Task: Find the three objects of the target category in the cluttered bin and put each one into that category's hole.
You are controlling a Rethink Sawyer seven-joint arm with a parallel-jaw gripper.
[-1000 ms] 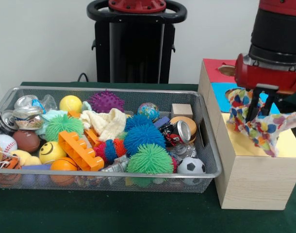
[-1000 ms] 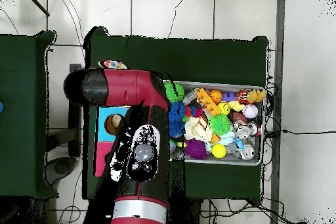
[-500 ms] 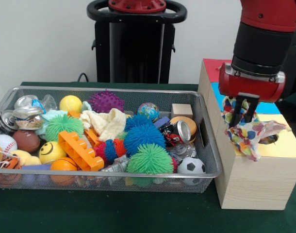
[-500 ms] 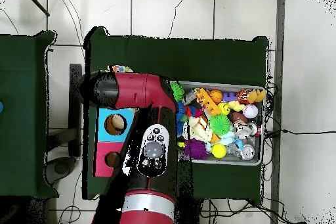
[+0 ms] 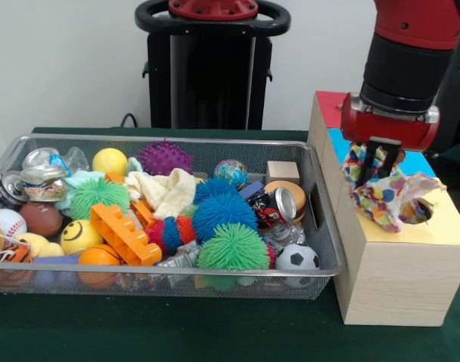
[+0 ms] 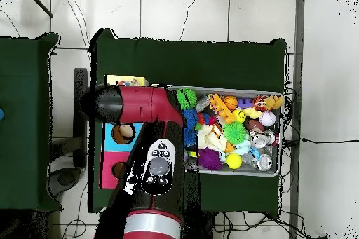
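I am pinching a spotted cloth (image 5: 387, 194) in my gripper (image 5: 378, 167), fingers pressed together on its upper bunch. The cloth is hanging below the fingers and spreading out toward 3 o'clock in the front view, with no clear long axis; it is a crumpled wad.

The wad is draping over the yellow end of the wooden box (image 5: 396, 279). The hole (image 5: 418, 212) is showing only as a dark sliver at the cloth's 4 o'clock edge; most of it is hidden under the fabric. Judgement: the hole is lying slightly to 4 o'clock of my fingertips, so the cloth is not yet centred over it. A release here could leave the cloth caught on the rim instead of dropping through.

The blue and red sections of the box top are lying behind my wrist, toward 12 o'clock. In the overhead view my arm (image 6: 137, 106) is covering the yellow end.

The wire basket (image 5: 170, 273) is sitting just beside the box at 9 o'clock, full of balls, cans and blocks. I cannot pick out another spotted cloth in it from here.
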